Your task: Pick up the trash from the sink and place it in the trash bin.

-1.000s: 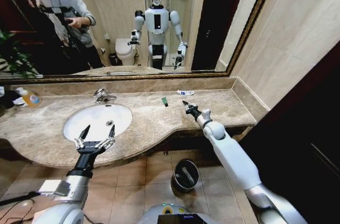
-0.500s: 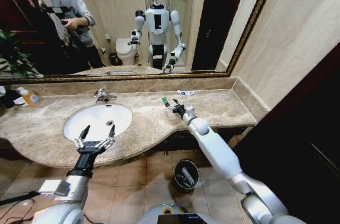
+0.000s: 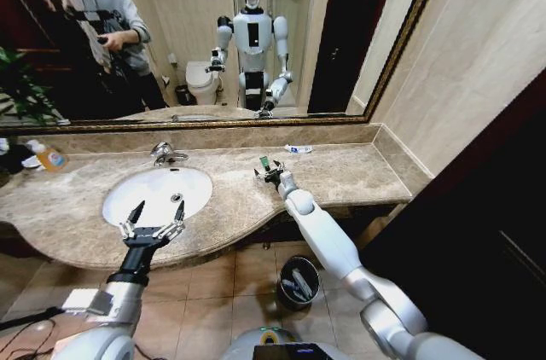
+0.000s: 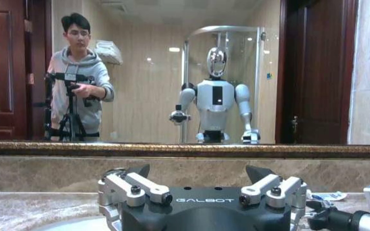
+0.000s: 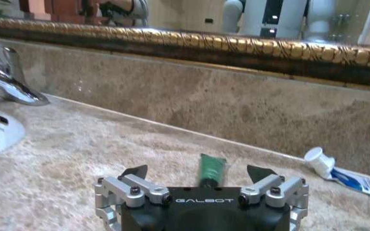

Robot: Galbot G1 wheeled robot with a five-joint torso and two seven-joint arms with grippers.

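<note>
The right gripper [image 3: 264, 173], jaws apart, hovers low over the marble counter [image 3: 341, 168], a small green tube [image 5: 211, 169] lying between its fingers. The left gripper [image 3: 152, 222] waits open by the sink [image 3: 158, 194]. The trash bin [image 3: 298, 281] stands on the floor below.

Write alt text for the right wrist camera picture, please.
The right gripper, fingers open, sits low over the marble counter with a small green tube lying between its fingertips. A white-and-blue tube lies nearby, by the backsplash.
</note>
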